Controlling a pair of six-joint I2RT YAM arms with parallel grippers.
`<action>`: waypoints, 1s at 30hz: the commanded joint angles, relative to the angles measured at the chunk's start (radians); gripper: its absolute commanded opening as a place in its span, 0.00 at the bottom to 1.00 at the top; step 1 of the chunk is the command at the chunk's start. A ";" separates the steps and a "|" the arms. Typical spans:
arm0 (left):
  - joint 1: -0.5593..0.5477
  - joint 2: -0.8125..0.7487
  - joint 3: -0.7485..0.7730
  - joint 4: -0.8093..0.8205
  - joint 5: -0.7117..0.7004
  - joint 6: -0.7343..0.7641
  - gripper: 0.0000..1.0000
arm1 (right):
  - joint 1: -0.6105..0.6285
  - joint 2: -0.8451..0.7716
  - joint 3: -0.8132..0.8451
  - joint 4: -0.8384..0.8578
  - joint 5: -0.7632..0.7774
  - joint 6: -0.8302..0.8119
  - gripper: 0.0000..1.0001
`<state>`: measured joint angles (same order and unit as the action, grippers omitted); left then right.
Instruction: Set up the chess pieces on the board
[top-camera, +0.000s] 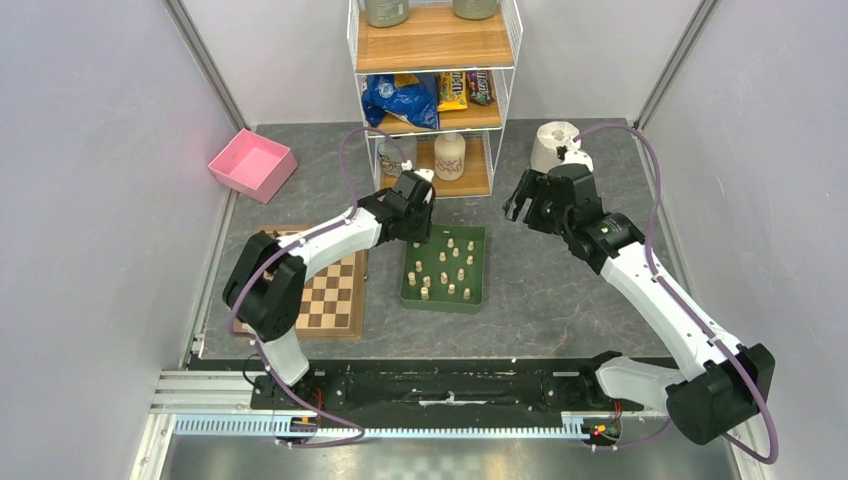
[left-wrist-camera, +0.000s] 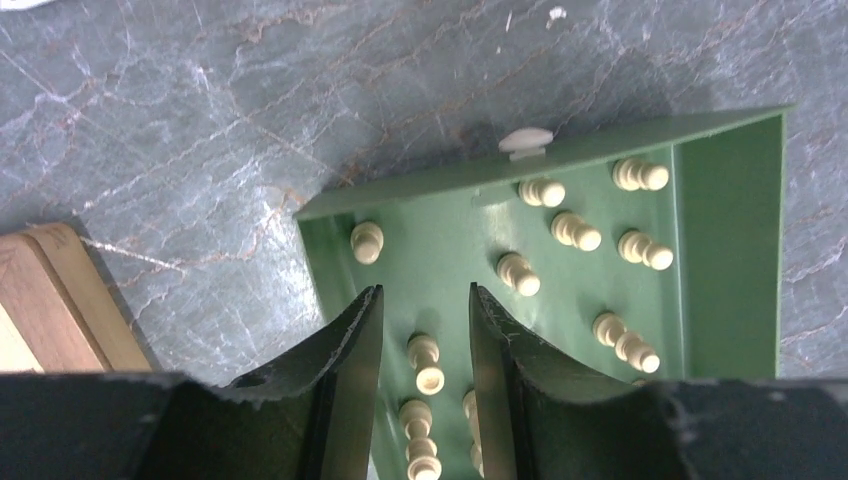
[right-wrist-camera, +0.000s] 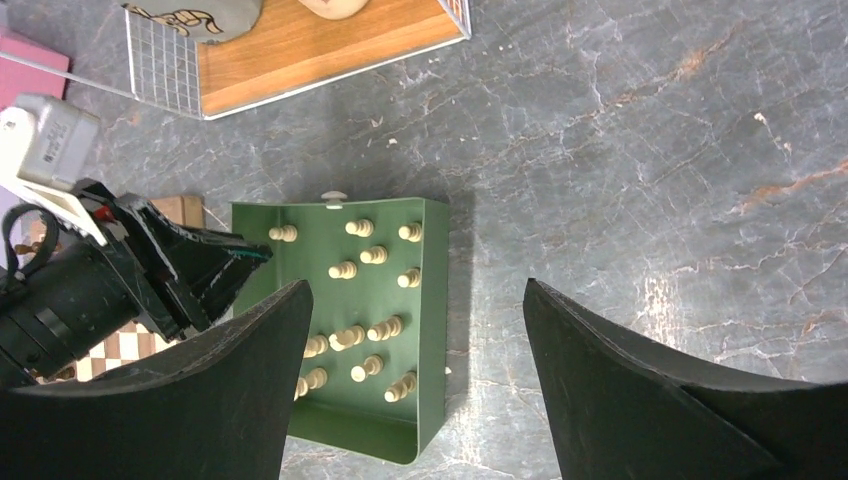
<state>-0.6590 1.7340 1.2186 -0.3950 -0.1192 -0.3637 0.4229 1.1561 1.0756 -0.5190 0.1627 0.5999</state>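
Note:
Several pale chess pieces (top-camera: 447, 265) stand in a green tray (top-camera: 440, 303) to the right of the board (top-camera: 330, 295). My left gripper (top-camera: 418, 240) reaches down into the tray's far left part. In the left wrist view its jaws (left-wrist-camera: 425, 292) stand on either side of a few pale pieces. My right gripper (top-camera: 520, 205) hovers open to the right of the tray. In its wrist view the right gripper (right-wrist-camera: 416, 285) has the tray's right part with several pale pieces, and bare table, between its fingers. I see a few brown pieces on the board.
A pink bin (top-camera: 252, 164) sits at the back left. A wire shelf (top-camera: 435, 90) with bottles and snack bags stands behind the tray. A white object (top-camera: 555, 145) is at the back right. A corner of the board (left-wrist-camera: 50, 300) lies left of the tray.

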 joint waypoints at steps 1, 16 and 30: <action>-0.005 0.050 0.085 0.003 -0.014 0.029 0.43 | -0.004 0.017 0.017 -0.015 0.021 0.033 0.85; -0.005 0.150 0.174 -0.104 -0.119 0.059 0.39 | -0.014 0.035 0.021 -0.026 -0.002 0.032 0.85; -0.005 0.206 0.198 -0.134 -0.152 0.062 0.39 | -0.023 0.043 0.024 -0.026 -0.019 0.028 0.86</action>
<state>-0.6598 1.9232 1.3769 -0.5194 -0.2356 -0.3347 0.4076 1.1946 1.0756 -0.5488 0.1528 0.6212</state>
